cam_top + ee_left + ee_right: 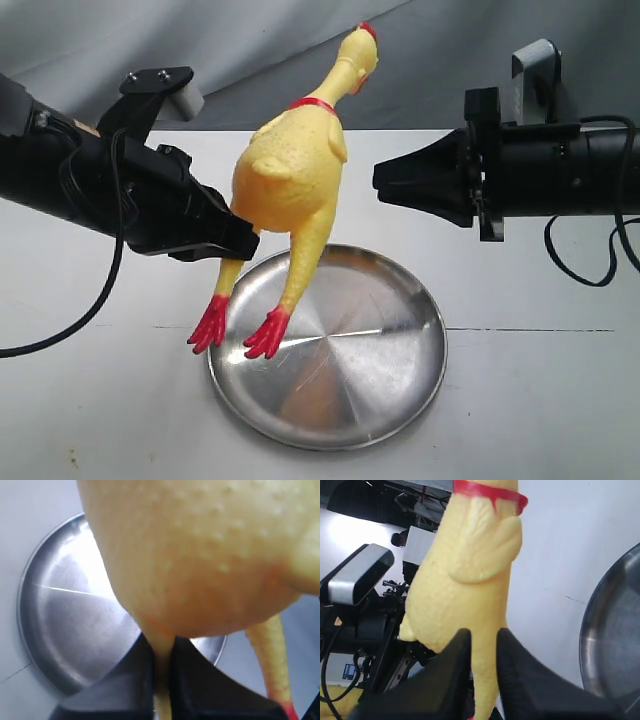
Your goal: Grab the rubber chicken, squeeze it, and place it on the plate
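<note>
Chicken [290,170] is held lifted above plate [400,385], pinched in left gripper [245,238]. Right gripper [382,181] is empty with jaws slightly parted. Placing judged still undone.

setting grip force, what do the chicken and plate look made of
The rubber chicken: probably soft rubber or vinyl, matte yellow with pimpled skin. The plate: metal, likely steel or aluminium, shiny, with fine scratches and glare.
</note>
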Controlling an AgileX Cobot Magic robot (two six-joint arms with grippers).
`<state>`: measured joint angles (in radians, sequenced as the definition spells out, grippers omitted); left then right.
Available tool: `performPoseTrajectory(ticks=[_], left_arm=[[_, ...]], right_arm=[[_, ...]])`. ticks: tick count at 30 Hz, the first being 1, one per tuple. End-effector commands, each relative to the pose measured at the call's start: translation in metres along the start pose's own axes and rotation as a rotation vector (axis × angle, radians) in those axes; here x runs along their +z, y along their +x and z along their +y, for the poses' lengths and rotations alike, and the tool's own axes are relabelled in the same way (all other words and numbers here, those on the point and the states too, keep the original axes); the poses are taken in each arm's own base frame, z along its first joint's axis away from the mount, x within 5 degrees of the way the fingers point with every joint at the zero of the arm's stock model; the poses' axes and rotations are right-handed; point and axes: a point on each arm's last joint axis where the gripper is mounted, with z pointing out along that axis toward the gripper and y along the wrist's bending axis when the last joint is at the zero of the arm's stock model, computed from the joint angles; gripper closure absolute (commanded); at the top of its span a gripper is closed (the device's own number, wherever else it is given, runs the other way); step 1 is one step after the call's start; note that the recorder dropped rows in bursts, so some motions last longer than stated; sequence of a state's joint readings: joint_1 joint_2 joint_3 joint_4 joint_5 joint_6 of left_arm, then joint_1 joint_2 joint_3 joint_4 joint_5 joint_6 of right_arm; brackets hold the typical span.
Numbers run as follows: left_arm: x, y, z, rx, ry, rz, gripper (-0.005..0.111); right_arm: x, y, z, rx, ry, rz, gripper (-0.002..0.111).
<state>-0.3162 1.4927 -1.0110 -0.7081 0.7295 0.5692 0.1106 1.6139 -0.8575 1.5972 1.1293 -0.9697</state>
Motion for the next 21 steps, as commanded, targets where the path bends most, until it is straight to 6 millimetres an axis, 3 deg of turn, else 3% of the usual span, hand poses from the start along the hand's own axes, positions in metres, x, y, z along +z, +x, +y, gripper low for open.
performPoseTrajectory(ticks=[1,2,6,13,21], left_arm=[[-0.003,-0.003,-0.005,0.008,0.031,-0.017,0.107],[-0.003,-0.003,-0.005,0.009,0.032,-0.015,0.107],[-0.003,-0.002,-0.005,0.008,0.036,-0.009,0.107],[-0.001,-0.002,-0.005,0.017,0.043,0.000,0.107],[-0.001,-0.004,-0.010,0.056,0.096,-0.021,0.107]], right_arm=[[-0.002,-0.004,-0.001,-0.002,0.000,-0.045,0.058],[-0.002,-0.006,-0.002,0.007,0.011,-0.066,0.043],[-0.002,-0.009,-0.007,0.070,0.068,-0.109,0.004],[0.002,-0.012,0.000,0.132,0.001,-0.149,0.003],[0.023,-0.019,0.011,0.081,-0.022,-0.074,0.003]])
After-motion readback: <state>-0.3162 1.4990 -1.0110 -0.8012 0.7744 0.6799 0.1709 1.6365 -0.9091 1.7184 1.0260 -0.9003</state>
